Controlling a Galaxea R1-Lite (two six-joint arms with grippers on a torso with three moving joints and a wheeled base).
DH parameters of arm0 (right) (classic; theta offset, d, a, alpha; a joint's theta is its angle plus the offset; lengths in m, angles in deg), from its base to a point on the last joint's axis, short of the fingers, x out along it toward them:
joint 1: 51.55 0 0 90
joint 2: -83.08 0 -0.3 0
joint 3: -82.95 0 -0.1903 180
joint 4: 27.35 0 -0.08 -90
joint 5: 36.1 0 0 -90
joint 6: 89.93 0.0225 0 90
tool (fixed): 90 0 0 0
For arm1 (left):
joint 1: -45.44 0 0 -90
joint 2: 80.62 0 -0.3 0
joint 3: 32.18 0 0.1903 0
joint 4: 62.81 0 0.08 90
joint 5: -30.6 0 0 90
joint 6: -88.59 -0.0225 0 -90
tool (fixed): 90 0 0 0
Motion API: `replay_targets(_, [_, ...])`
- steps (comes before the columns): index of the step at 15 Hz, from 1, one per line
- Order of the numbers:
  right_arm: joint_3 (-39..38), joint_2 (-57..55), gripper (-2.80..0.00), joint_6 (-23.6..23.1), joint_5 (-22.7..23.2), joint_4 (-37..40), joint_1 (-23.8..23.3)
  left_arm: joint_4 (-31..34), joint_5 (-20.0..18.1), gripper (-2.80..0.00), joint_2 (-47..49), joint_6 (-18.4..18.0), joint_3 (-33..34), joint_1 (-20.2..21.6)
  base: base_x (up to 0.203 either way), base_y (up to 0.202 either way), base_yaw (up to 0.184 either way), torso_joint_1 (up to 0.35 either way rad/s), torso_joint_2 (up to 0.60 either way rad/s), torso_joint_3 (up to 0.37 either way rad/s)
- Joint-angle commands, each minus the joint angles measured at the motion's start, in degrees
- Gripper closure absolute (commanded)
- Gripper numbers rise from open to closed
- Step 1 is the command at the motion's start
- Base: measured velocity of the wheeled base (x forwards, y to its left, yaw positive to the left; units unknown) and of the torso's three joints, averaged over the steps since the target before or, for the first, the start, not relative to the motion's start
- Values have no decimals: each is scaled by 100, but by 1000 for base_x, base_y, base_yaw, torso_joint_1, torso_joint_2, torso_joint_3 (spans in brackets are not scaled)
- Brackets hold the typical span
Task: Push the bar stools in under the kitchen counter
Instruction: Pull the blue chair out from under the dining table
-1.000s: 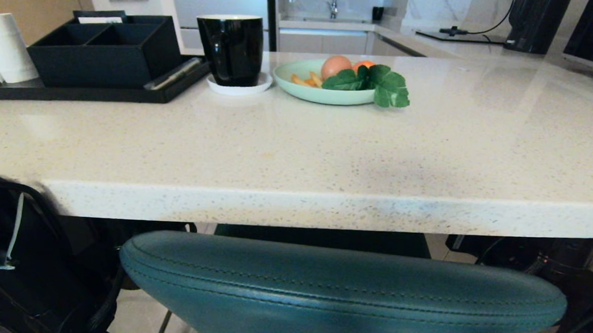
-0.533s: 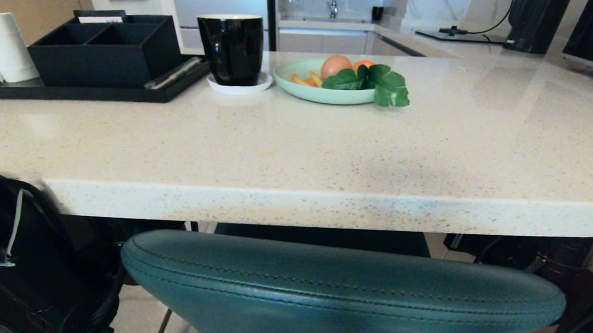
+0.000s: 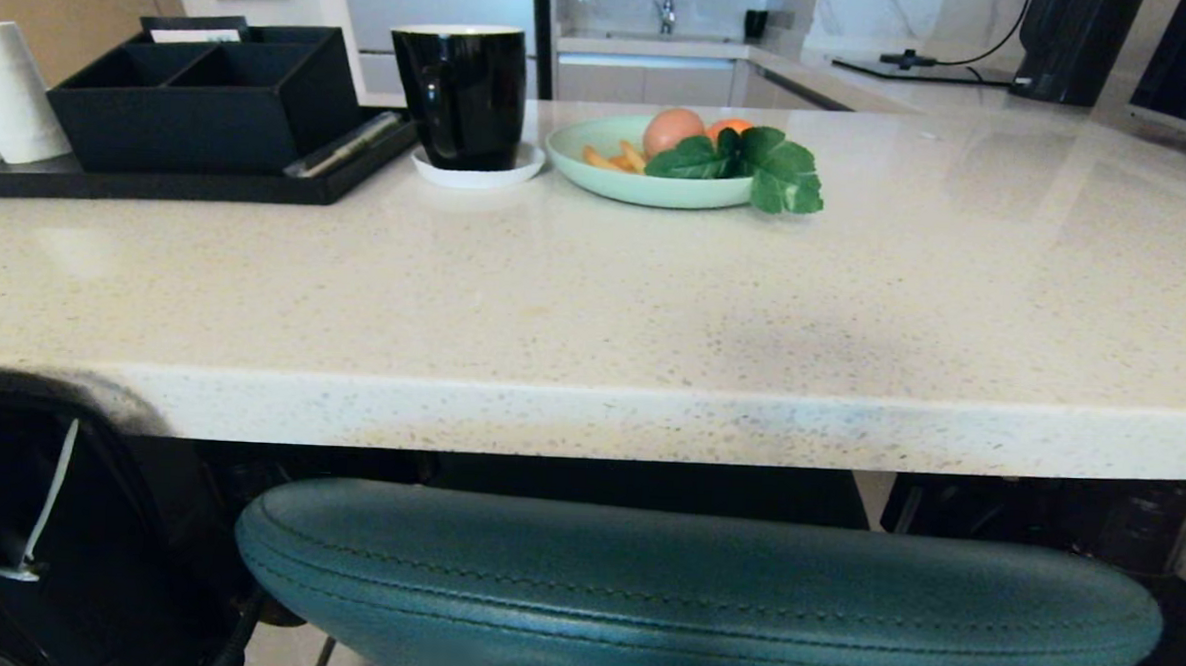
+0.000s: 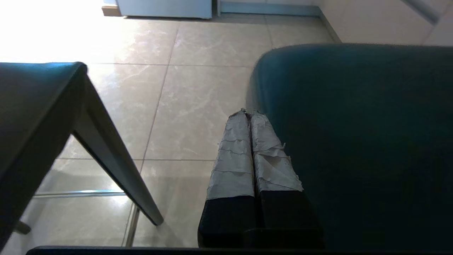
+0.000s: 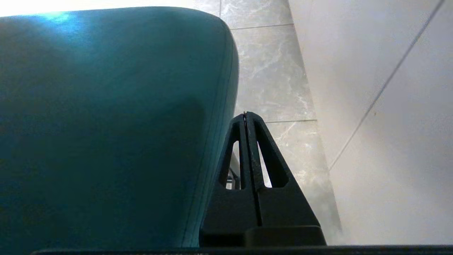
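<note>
- Compared with a second ago, the whole head view has shifted slightly: the teal stool's backrest (image 3: 692, 598) sits a touch lower and its right end reaches further across, while the cup and plate have edged up, so the camera itself has moved rather than the things on the counter.
- Landmark: the kitchen counter (image 3: 589, 418), its thick speckled front edge running across the view.
- That curved teal backrest is just in front of and below the counter edge, with the stool's dark seat already in the shadow under the slab.
- A second stool (image 4: 39, 106), dark-seated with a straight leg, stands beside the teal one on the left, apart from it, over the tiled floor (image 4: 198, 92).
- Left gripper (image 4: 250, 114): taped fingers pressed together, lying against the left flank of the teal backrest.
- Right gripper (image 5: 246, 114): black fingers pressed together, tight beside the backrest's right edge.
- On the counter, well behind the edge: a black cup (image 3: 460, 92), a pale green plate (image 3: 639, 187) of food, and a black organiser tray (image 3: 193, 105).
- Handling, as a judgement: the padded leather back should give a little and may be slick, while the frame beneath is stiff; tall stools tip if shoved high, so flat, even pressure at both ends of the backrest suits best.
</note>
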Motion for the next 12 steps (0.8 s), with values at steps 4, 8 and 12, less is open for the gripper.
replay_targets(4, [-161, 22, 0, 8, -4, -40, 19, -27, 12, 0, -93, 27, 321, -51, 0, 0, 0, 0, 0, 0])
replay_targets(8, [-258, 57, 0, 8, -166, -40, 122, -27, 21, 0, -93, 78, 668, -139, 0, 0, 0, 0, 0, 0])
replay_targets(12, [-269, 57, 0, 8, -215, -40, 178, -27, 21, 0, -67, 72, 668, -132, 0, 0, 0, 0, 0, 0])
